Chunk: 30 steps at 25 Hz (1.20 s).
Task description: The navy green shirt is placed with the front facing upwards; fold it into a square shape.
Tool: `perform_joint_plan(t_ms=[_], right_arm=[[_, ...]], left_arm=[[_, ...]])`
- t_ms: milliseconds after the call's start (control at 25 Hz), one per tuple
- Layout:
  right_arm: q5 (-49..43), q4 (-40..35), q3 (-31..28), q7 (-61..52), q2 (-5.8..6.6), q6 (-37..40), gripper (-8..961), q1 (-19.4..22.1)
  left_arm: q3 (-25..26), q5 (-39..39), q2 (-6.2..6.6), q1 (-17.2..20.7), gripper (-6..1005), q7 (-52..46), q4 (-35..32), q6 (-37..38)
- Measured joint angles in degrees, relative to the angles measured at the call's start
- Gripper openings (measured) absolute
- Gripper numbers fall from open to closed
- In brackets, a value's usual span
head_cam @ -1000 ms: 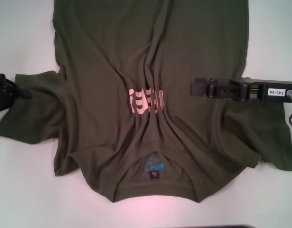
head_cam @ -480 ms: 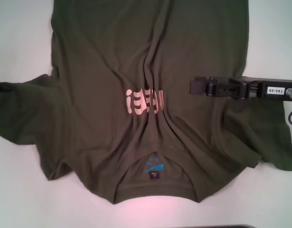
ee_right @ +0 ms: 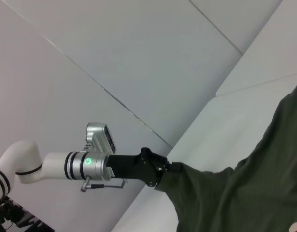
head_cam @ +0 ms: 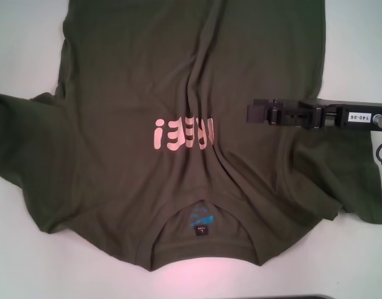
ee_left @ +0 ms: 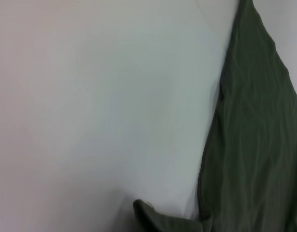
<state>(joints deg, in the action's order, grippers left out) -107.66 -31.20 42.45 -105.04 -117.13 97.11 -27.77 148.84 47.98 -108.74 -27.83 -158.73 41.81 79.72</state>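
The shirt (head_cam: 178,143) lies face up on the bench (head_cam: 23,37), collar toward the robot. The left gripper (ee_right: 155,176) is clamped on its left sleeve; the right gripper (head_cam: 256,114) hovers over its right side, opening unclear

**Cloth fills the middle, open desk at the edges**

The dark olive-green cotton shirt (head_cam: 178,124) covers most of the white desk (head_cam: 23,50). Bare desk lies beyond both sleeves and in front of the collar. The black right gripper (head_cam: 259,114) hangs over the shirt's right chest, barring passage there. The left gripper (ee_right: 153,171) sits at the left sleeve's edge.
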Motion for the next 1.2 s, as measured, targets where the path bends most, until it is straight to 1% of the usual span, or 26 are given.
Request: perform_joint_plan(t_ms=[400,680,920,960,1080,1200], right_arm=[[-0.01,0.00,0.00,-0.08,0.07,-0.09,913,0.00],[-0.01,-0.04,0.00,-0.26,0.07,-0.28,913,-0.09],[0.00,-0.06,0.00,-0.77,0.07,-0.66,913,-0.24],[0.00,-0.06,0.02,-0.77,0.07,-0.67,913,-0.27],[0.00,-0.06,0.12,-0.78,0.07,-0.75,913,-0.36],[0.00,-0.03,0.26,-0.78,0.07,-0.86,913,-0.47]], left_arm=[[-0.17,0.03,0.12,-0.06,6,-1.21,1.08,-0.68],[0.57,0.06,0.20,0.77,6,-1.71,3.09,0.36],[0.79,0.45,0.28,0.34,5,-1.43,3.10,2.46],[0.79,0.51,0.21,0.24,5,-1.39,3.10,2.76],[0.77,0.87,-0.53,-0.34,5,-1.18,3.20,4.51],[0.75,1.48,-1.63,-1.07,5,-1.15,3.25,5.50]])
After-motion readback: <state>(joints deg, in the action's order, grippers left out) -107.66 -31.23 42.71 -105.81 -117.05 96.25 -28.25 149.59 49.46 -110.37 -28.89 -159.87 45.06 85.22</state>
